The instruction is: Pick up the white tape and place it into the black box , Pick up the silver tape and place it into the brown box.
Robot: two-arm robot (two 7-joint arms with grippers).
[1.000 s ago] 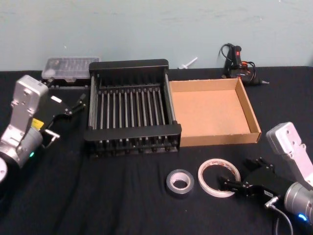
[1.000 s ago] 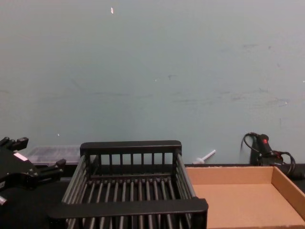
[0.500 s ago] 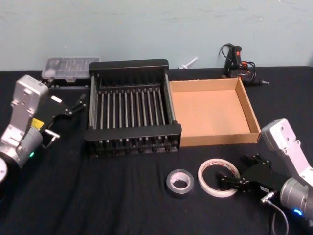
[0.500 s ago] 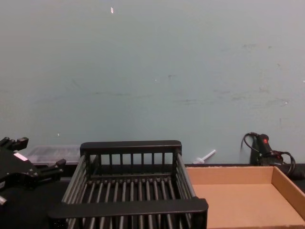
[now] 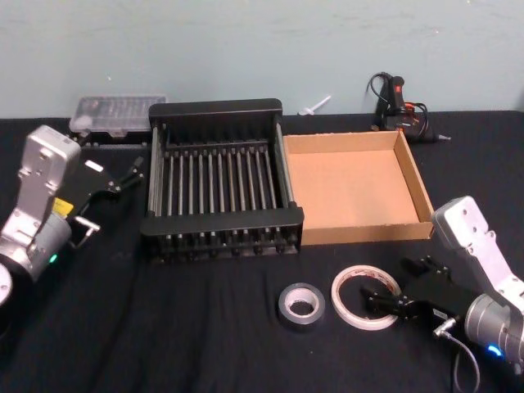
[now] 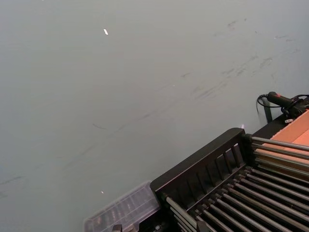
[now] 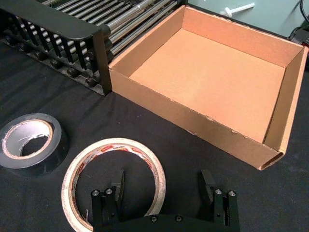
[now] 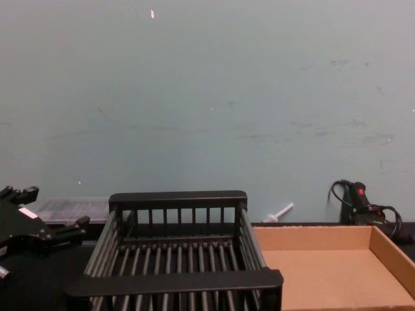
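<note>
Since a second ago the right gripper [image 5: 385,301] has edged left toward the white tape and a little lower over the black table [image 5: 205,327]; nothing else has shifted

At far left, the left gripper [image 5: 123,182] hangs parked beside the black box [image 5: 221,237], jaws apart and holding nothing. That slatted crate is empty, and the brown box [image 5: 360,233] touching its right side is empty too

Nearer the robot, the silver tape [image 5: 300,304] lies flat on the table, with the white tape [image 5: 366,296] just to its right, the two close but apart

At right, the right gripper sits low at the white tape's right edge. Its wrist camera shows the jaws wide apart, one fingertip [image 7: 117,182] over the ring's hole and the other outside the rim, not yet pinching it

To grasp well, it should sink until the fingertips straddle the thin wall, then close gently so the ring does not skid toward the silver tape
</note>
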